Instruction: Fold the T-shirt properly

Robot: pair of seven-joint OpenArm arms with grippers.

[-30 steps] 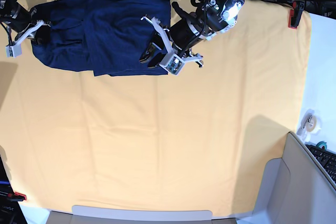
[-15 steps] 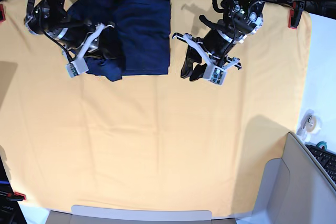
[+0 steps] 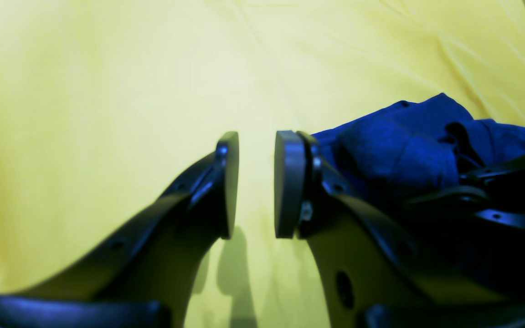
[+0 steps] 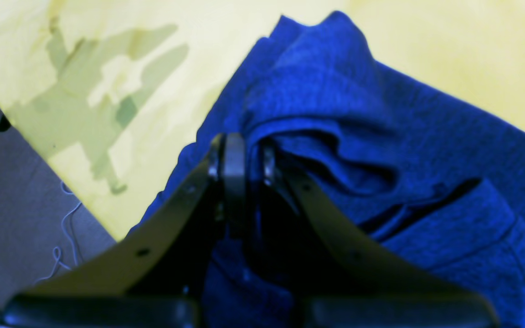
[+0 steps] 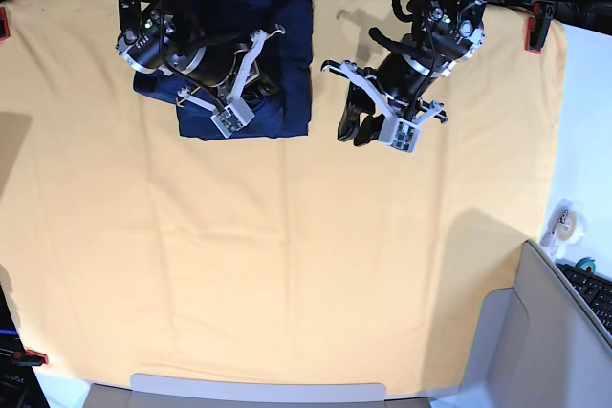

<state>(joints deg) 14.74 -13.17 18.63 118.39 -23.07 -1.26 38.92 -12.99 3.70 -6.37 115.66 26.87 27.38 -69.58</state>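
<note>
The dark navy T-shirt [image 5: 287,45] lies folded into a rough rectangle at the far middle-left of the yellow-orange table cloth [image 5: 287,255]. My right gripper [image 5: 260,88] is over the shirt's middle, shut on a bunched fold of it. In the right wrist view the right gripper [image 4: 244,159] has its jaws together with the T-shirt [image 4: 381,114] fabric humped up around the tips. My left gripper [image 5: 352,131] hangs over bare cloth just right of the shirt. In the left wrist view the left gripper [image 3: 255,182] is open and holds nothing, with the T-shirt [image 3: 404,146] edge beside its right finger.
Red clamps [image 5: 534,31] pin the cloth at the far right and far left [image 5: 3,22]. A tape roll [image 5: 564,222] and a keyboard [image 5: 595,291] sit off the cloth at the right. A grey box [image 5: 521,332] stands at the near right corner.
My right gripper has carried the shirt's left part rightward over the body, so the shirt is narrower. My left gripper moved off from over the shirt's right part and drew back onto the cloth.
</note>
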